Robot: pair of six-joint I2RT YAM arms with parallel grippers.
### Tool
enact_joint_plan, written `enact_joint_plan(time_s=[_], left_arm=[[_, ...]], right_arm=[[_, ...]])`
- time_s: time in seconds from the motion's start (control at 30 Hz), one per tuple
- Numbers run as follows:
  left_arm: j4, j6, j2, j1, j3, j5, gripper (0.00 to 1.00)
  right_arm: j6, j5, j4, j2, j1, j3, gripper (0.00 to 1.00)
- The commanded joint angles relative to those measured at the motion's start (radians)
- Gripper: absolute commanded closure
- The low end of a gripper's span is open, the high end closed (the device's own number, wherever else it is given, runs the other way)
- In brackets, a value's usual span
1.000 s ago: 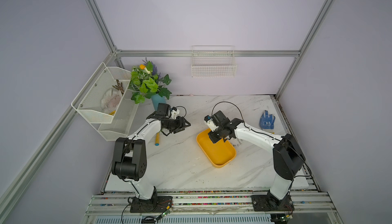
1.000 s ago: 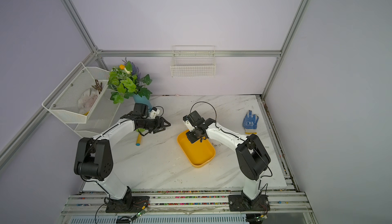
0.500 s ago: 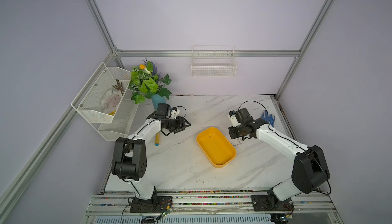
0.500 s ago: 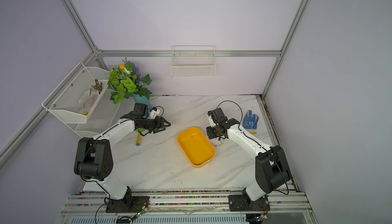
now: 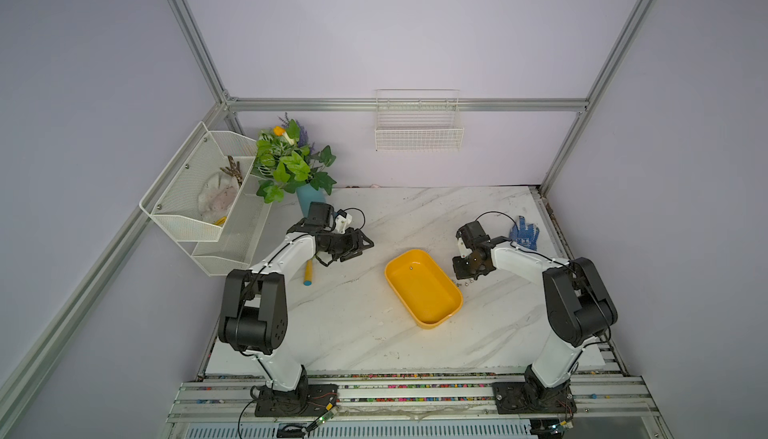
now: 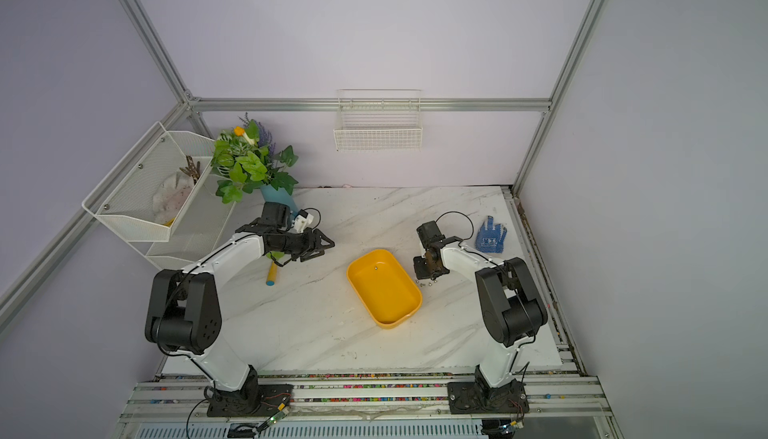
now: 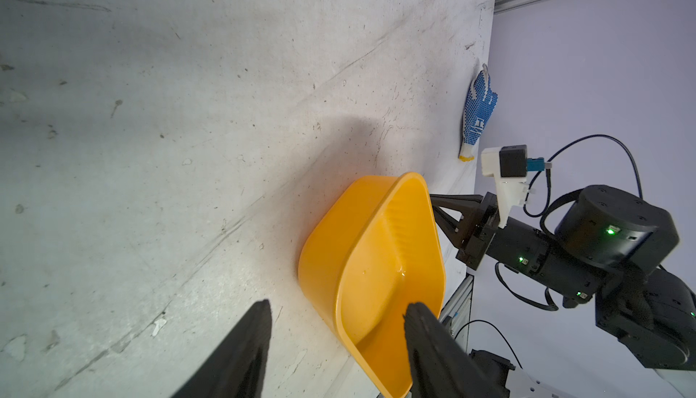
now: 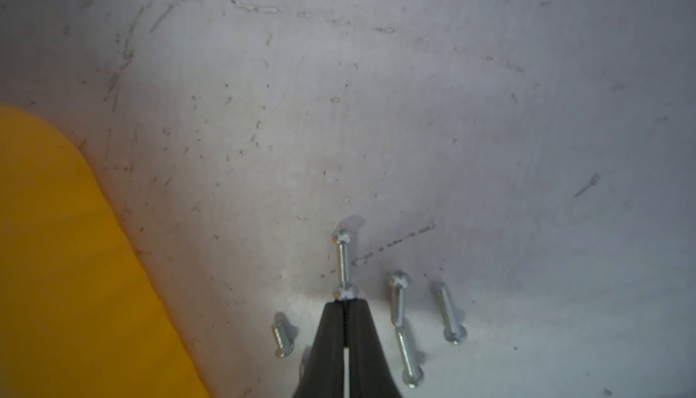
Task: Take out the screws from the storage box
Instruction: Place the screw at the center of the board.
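Note:
The yellow storage box (image 5: 432, 316) (image 6: 395, 320) lies mid-table, and one small screw (image 5: 411, 268) (image 6: 375, 267) rests on its floor near the far end. My right gripper (image 5: 463, 270) (image 6: 424, 270) (image 8: 344, 302) is down at the table just right of the box, shut, with a screw head (image 8: 344, 293) pinched at its tips. Several loose screws (image 8: 448, 313) (image 5: 462, 281) lie on the marble around it. My left gripper (image 5: 365, 246) (image 7: 339, 304) hovers open left of the box, holding nothing.
A blue dotted glove (image 5: 524, 233) lies at the right rear edge. A yellow marker with a blue cap (image 5: 308, 275) lies under the left arm. A potted plant (image 5: 291, 162), a white mesh rack (image 5: 199, 192) and a wall-mounted wire basket (image 5: 418, 133) stand behind.
My right gripper left the inside of the box, swung right over its rim, and came down to the table beside the loose screws. The left arm stayed still.

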Motion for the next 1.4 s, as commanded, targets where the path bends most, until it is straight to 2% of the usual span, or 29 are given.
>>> enact_joint_plan(time_s=[0.0, 0.4, 0.73, 1.13, 1.2, 1.33, 1.37], left_arm=[[-0.023, 0.026, -0.024, 0.006, -0.006, 0.006, 0.39], [-0.012, 0.012, -0.024, 0.006, -0.008, 0.01, 0.39], [-0.015, 0.012, -0.019, 0.006, -0.002, 0.01, 0.39], [-0.021, 0.016, -0.024, 0.006, 0.005, 0.01, 0.38], [-0.022, 0.018, -0.022, 0.005, 0.003, 0.01, 0.38], [-0.023, 0.017, -0.022, 0.006, 0.007, 0.011, 0.38], [-0.023, 0.017, -0.022, 0.006, 0.007, 0.01, 0.38]], right_arm=[[0.031, 0.002, 0.068, -0.006, -0.005, -0.001, 1.0], [0.02, 0.041, 0.056, 0.06, -0.004, -0.001, 1.0], [0.047, 0.034, 0.09, -0.025, -0.005, -0.026, 1.0], [0.088, 0.03, 0.043, 0.011, -0.005, -0.017, 1.0], [0.09, 0.031, 0.051, 0.002, -0.006, -0.024, 0.95], [0.086, 0.044, 0.039, -0.007, -0.005, -0.022, 0.78], [0.086, 0.045, 0.034, -0.007, -0.006, -0.021, 0.77]])
